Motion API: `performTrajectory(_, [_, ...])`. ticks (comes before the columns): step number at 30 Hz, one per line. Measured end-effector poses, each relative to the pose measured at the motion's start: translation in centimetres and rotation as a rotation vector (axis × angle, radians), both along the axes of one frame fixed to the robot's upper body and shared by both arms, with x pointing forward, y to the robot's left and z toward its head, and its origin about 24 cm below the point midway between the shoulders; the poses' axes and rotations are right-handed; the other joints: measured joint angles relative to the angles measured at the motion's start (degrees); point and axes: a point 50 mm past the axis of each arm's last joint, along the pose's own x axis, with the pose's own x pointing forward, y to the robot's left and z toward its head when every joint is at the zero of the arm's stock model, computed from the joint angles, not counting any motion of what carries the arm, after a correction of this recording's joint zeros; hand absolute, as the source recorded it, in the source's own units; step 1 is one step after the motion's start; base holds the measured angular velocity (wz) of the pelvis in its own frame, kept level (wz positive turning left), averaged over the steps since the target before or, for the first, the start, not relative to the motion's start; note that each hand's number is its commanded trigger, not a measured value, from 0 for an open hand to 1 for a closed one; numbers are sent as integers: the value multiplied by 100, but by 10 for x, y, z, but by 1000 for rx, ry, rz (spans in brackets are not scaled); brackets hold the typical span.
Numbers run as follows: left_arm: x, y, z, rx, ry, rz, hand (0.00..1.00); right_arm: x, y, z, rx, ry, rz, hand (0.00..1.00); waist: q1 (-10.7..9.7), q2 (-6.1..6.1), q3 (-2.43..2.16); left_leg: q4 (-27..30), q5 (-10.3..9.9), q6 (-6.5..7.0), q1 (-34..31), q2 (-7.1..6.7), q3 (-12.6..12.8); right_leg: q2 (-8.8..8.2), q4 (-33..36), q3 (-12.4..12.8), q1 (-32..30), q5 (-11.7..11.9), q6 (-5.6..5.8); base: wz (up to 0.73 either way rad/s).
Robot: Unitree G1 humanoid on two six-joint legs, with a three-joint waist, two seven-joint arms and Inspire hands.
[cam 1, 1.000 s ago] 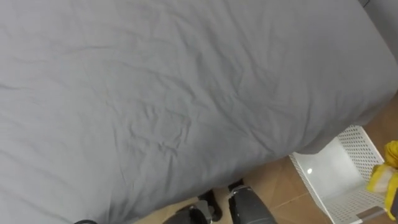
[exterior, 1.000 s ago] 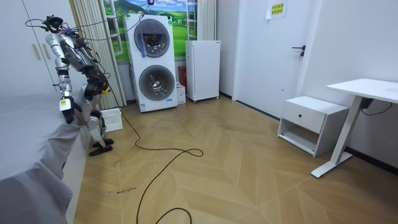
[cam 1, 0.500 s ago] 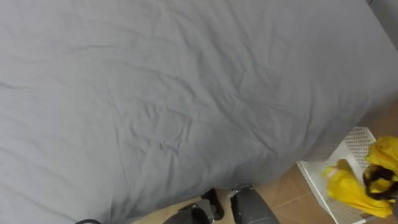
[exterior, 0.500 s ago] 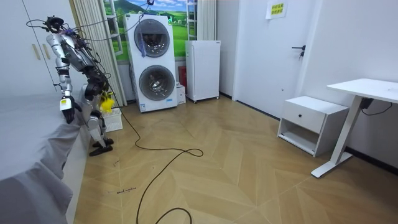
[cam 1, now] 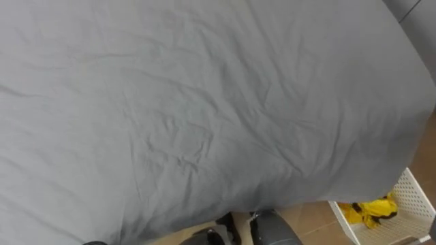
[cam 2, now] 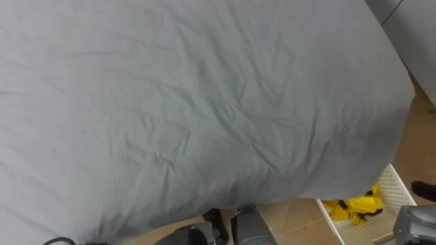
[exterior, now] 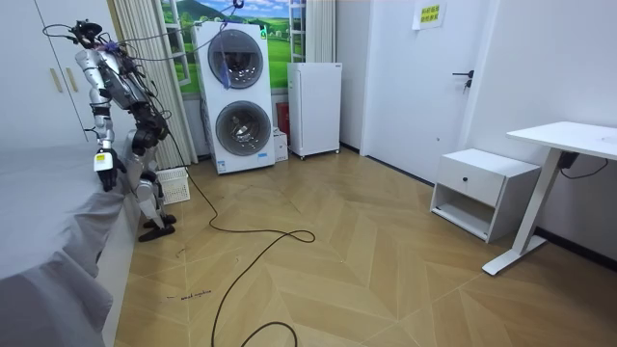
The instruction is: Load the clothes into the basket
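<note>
Left eye view is looking down on the grey bed (cam 1: 204, 102), whose wrinkled sheet is spreading across nearly everything and hanging over the near edge. At the lower right, the yellow clothes (cam 1: 371, 209) are lying bunched inside the white perforated basket (cam 1: 417, 194). The basket is standing on the wooden floor (cam 1: 310, 221) just beside the bed's corner, partly hidden behind the sheet's overhang.

Room view is showing the robot standing against the bed's side at the room view's left. The basket is sitting beside its legs on the room view's right, toward the stacked washing machines (exterior: 235, 96). Its right hand (exterior: 147, 141) is hovering at about hip height, above the basket and apart from the clothes, with the arm bending at the elbow. Its left hand (exterior: 104, 166) is hanging low by the bed's edge on a nearly straight arm. Whether either hand is slack or clenched I cannot tell, as both are showing too small.
</note>
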Motion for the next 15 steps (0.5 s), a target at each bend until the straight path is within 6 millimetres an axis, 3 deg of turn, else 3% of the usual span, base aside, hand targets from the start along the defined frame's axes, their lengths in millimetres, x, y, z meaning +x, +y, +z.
performTrajectory(2, [-2,2,0,2,2,-2,0,-8,0,-5,15,15,-12,0,20,-81,-6,-27,-1,1,123,1,11,-5,-47,-11,135,-1,1,2])
performTrajectory(6, [-7,5,-1,-18,9,26,0,-22,0,-13,23,51,-26,0,15,-129,-29,-120,-3,3,412,24,-72,-10,-321,-167,552,35,8,11])
performTrajectory(9, [-15,8,-2,-14,27,18,0,-35,6,-25,45,88,-24,0,22,-220,-74,-285,-1,2,757,-3,-283,-11,-610,-299,1011,70,2,20])
performTrajectory(11, [-24,13,-3,7,47,-2,0,-51,20,-42,90,135,-10,0,94,-362,-163,-497,-12,-15,1124,-12,-354,-28,-847,-451,1441,63,-7,24])
performTrajectory(14, [-36,15,-4,34,69,-55,0,-75,39,-63,153,211,30,0,102,-498,-236,-884,19,-74,1683,-59,-525,-60,-1250,-690,2125,81,35,46])
performTrajectory(15, [-38,15,-4,39,72,-63,0,-78,42,-67,167,223,39,0,106,-525,-241,-920,19,-74,1779,-73,-573,-68,-1309,-742,2247,76,36,51])
